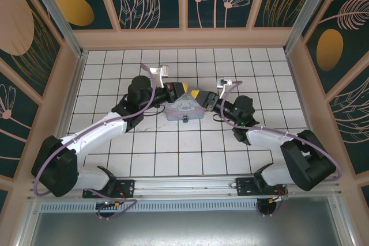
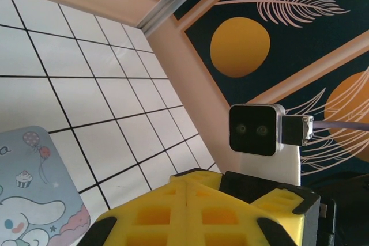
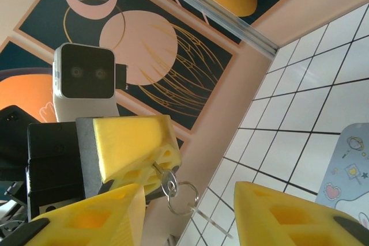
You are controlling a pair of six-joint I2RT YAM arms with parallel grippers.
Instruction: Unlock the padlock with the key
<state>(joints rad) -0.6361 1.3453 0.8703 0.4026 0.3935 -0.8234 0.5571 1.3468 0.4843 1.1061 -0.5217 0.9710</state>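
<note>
1. Your R gripper: fingers apart, nothing btwn them, prob set to take over.
2. Just beyond, L gripper pinches key, ring dangling; prob held up for handoff.
3. Below, tin box; padlock looks like the dark speck at its front edge, too small to be sure.

The top view looks steeply down from above and behind both arm bases, taking in the whole tiled surface. Each wrist view sits close behind its own yellow jaws, tilted up across the tiles toward a patterned wall. The left one faces the right wrist camera, the right one the left wrist camera. All three views share the cartoon tin box.
</note>
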